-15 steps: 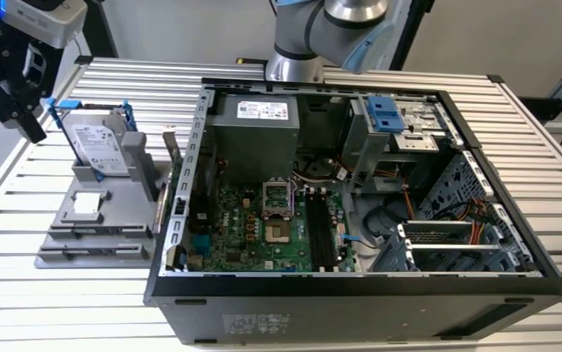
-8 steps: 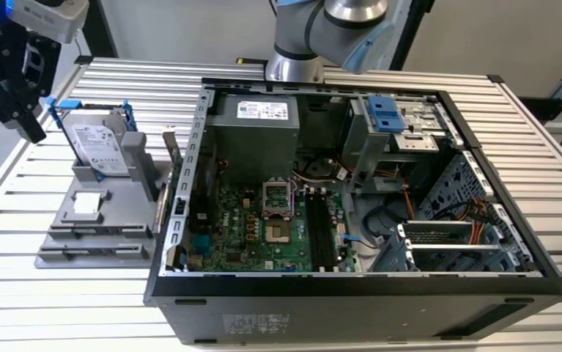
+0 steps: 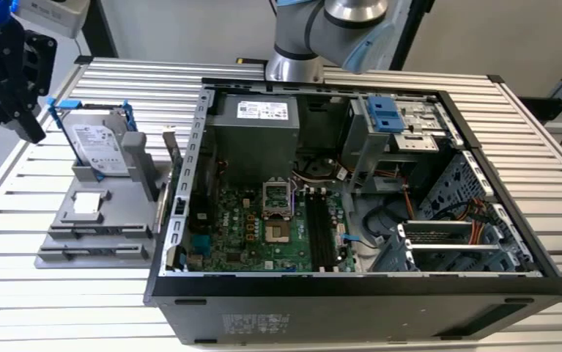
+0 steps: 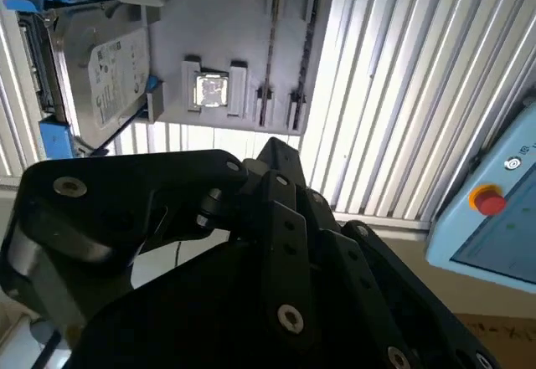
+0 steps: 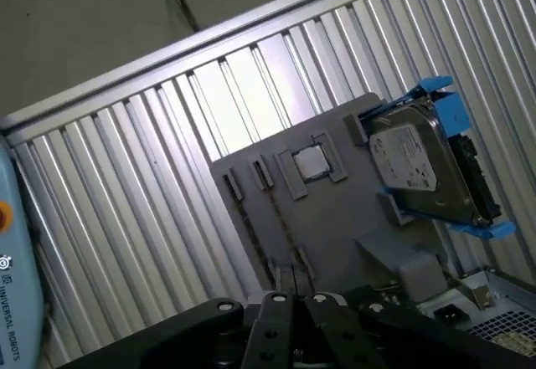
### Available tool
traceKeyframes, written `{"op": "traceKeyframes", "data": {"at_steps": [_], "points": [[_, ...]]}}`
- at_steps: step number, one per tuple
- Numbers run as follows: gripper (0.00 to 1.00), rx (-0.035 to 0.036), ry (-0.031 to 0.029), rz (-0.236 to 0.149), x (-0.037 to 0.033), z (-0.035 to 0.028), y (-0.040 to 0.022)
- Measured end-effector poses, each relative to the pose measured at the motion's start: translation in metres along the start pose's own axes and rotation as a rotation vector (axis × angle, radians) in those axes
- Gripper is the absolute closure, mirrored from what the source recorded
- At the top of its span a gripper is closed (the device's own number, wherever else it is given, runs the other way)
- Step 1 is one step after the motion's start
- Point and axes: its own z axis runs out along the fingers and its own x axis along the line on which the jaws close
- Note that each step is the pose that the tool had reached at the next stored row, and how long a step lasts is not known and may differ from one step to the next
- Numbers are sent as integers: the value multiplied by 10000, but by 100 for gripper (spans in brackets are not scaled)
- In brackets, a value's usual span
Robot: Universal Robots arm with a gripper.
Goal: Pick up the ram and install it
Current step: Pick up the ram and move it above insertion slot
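Observation:
The ram is a thin dark stick lying on edge in a long slot at the front of the grey holder, at the exterior view's left. In the second wrist view the ram shows as a narrow dark strip, with a second strip like it beside it. My black gripper hangs closed and holds nothing, high above the table's left edge and beside the holder. The black memory slots run along the green motherboard inside the open computer case.
On the holder stand a silver hard drive in a blue frame, a green card on edge and a small square chip. The arm's base rises behind the case. A blue pendant lies beyond the slatted table's edge.

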Motion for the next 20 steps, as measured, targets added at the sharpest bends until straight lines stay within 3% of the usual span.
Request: {"op": "traceKeyframes", "data": {"at_steps": [15,16,20], "points": [[100,-4,111,-2720,0,0,1],[100,25,90,-2863,0,0,1],[100,248,-99,-3295,0,0,0]]}}
